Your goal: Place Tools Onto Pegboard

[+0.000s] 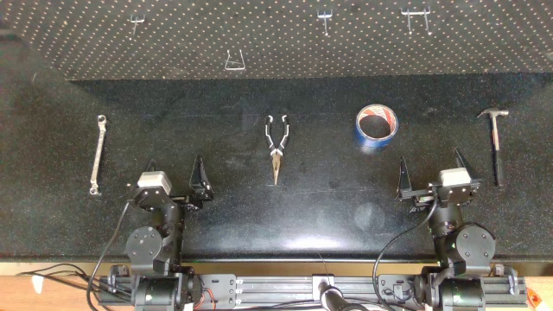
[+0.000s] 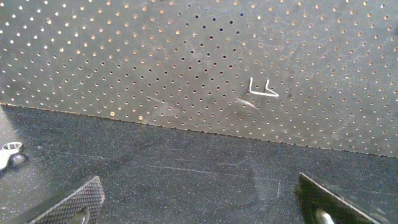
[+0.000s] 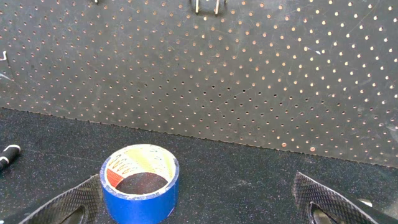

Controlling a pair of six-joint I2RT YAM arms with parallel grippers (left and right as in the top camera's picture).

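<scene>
— Black worktop [image 1: 328, 203], left to right?
— Wrench [image 1: 98, 154] flat; left gripper [image 1: 174, 170] spread wide, empty; pliers [image 1: 276, 147]; tape roll [image 1: 377, 126]; right gripper [image 1: 430, 168] likewise spread, empty; hammer [image 1: 495, 142]. Tools lie well apart, presumably for clean single pickups. Pegboard [image 1: 86, 34] hooks [image 1: 235, 60] bare: nothing hung.

The wrench [image 2: 9, 151] is cut by the left wrist view's edge, just its ring end showing. In the right wrist view the tape roll [image 3: 140, 186] loses its base to the edge, and a hook [image 3: 207, 5] on the pegboard [image 3: 249, 81] is clipped. From above, the far hook [image 1: 324, 17] at one o'clock of the pliers [image 1: 276, 147] is small but can be made out.
</scene>
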